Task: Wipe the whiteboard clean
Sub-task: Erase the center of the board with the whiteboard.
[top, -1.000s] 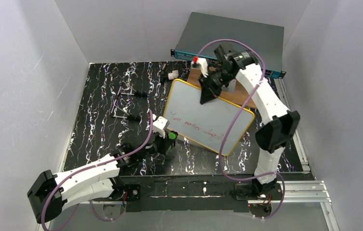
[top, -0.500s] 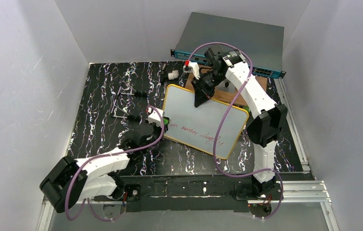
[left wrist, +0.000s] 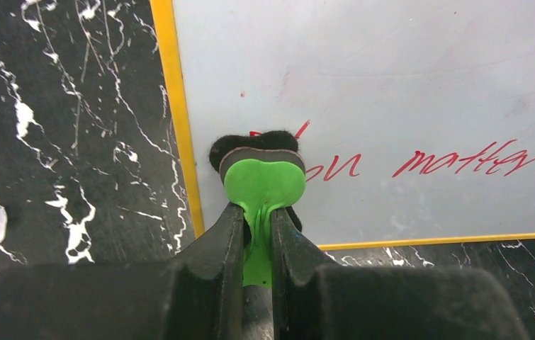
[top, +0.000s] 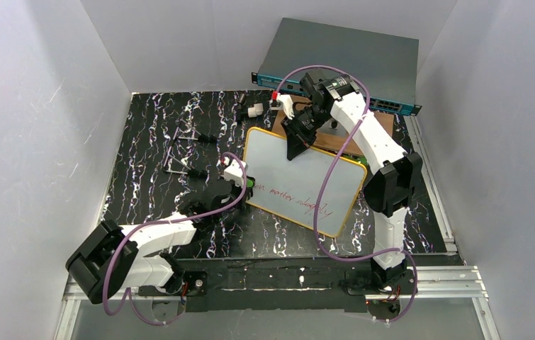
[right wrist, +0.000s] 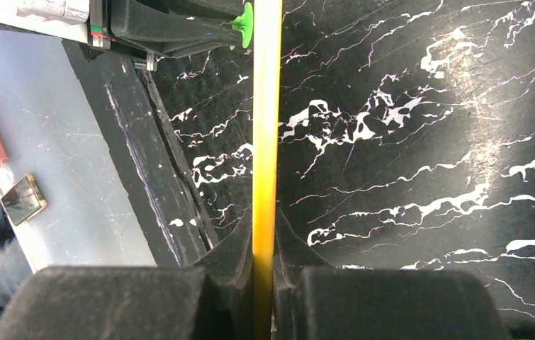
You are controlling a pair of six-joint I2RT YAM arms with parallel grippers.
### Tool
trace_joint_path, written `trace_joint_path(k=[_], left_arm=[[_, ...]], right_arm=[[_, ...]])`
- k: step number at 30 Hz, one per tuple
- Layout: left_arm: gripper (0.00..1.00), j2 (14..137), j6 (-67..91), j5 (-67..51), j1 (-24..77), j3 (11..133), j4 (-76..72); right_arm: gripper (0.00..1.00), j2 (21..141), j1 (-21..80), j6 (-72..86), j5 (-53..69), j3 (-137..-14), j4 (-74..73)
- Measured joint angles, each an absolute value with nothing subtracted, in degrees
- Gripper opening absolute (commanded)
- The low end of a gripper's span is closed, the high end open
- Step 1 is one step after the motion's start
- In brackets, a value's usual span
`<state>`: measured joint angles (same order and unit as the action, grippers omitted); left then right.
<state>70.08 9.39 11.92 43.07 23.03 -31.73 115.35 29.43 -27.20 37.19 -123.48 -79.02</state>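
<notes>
The whiteboard [top: 300, 173], white with a yellow rim, lies slanted across the black marbled table, with red handwriting [top: 300, 200] along its near edge. My right gripper [top: 297, 144] is shut on the board's far rim, which shows edge-on as a yellow strip [right wrist: 266, 142] between the jaws [right wrist: 264, 227]. My left gripper [left wrist: 257, 216] is shut on a green eraser [left wrist: 264, 180]. The eraser's black felt pad presses on the whiteboard [left wrist: 392, 78] at the left end of the red handwriting [left wrist: 463, 159], just inside the left rim. From above, this left gripper [top: 245, 185] sits at the board's left near corner.
A brown wooden board [top: 381, 124] lies under the whiteboard's far side. Behind it stands a grey box with a blue front [top: 342, 49]. Thin metal pieces [top: 183, 152] and small white parts [top: 254, 110] lie at the left and back. A purple cable [top: 335, 177] hangs over the board.
The right arm has shifted the whiteboard slightly. The left gripper has carried the eraser from the board's near left edge onto the start of the writing.
</notes>
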Motion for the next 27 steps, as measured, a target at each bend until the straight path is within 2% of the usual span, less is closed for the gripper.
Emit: trace_joint_path(k=[14,27], left_arm=[[0.00,68.99,15.35,8.95,43.07,20.93,-25.26],[0.00,68.99,9.08,8.99,41.89,33.87,-16.32]], right_arm=[[0.01,115.33,31.05,-26.92,36.82,-123.09,-78.48],[0.01,114.65,31.22,-25.19,35.99,-122.19,-76.71]])
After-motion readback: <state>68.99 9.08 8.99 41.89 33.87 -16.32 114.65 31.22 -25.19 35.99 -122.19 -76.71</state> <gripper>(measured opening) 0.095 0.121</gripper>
